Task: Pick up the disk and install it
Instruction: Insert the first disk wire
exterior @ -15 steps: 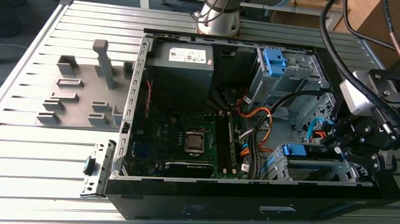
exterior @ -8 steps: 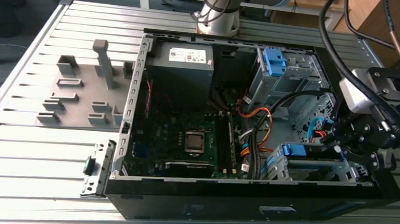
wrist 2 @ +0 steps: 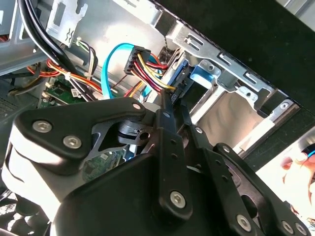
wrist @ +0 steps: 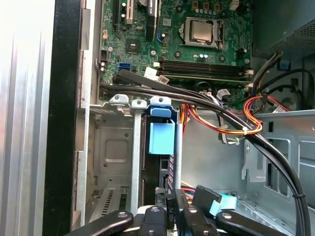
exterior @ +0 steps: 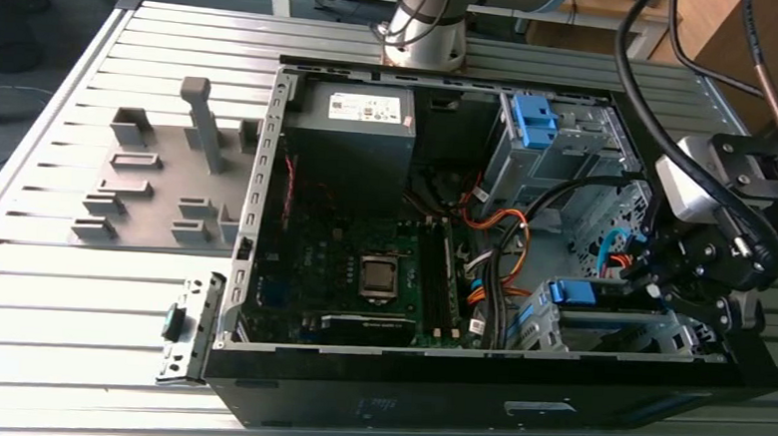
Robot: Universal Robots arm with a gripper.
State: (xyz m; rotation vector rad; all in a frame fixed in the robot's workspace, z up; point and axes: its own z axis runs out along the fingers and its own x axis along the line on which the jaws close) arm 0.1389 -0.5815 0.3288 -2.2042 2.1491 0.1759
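At the lower right of the exterior view my gripper (exterior: 649, 280) hung inside the open computer case (exterior: 487, 395), over the metal drive cage (exterior: 613, 332) in the near corner. In the first wrist view the disk (wrist: 160, 138) stood on edge in one slot of that cage, its blue carrier tab toward the motherboard (wrist: 197, 49). My fingers (wrist: 153, 216) were drawn narrow about the disk's other end. As far as I could judge they were gripping it, not merely resting beside it.

I judged the disk well into the slot, but I could not tell whether it had latched.

The cables worried me most. The red, yellow and orange power bundle (wrist: 231, 126) and the thick black leads (wrist: 147, 83) crossed just beside the cage mouth, and in the second wrist view the light blue data cable (wrist 2: 110, 64) looped close to my fingertips. Any sideways drift could snag a loop or drag a plug loose. A tilted push could jam the carrier against the cage rail, and a slack grip could let the disk cock in the slot.
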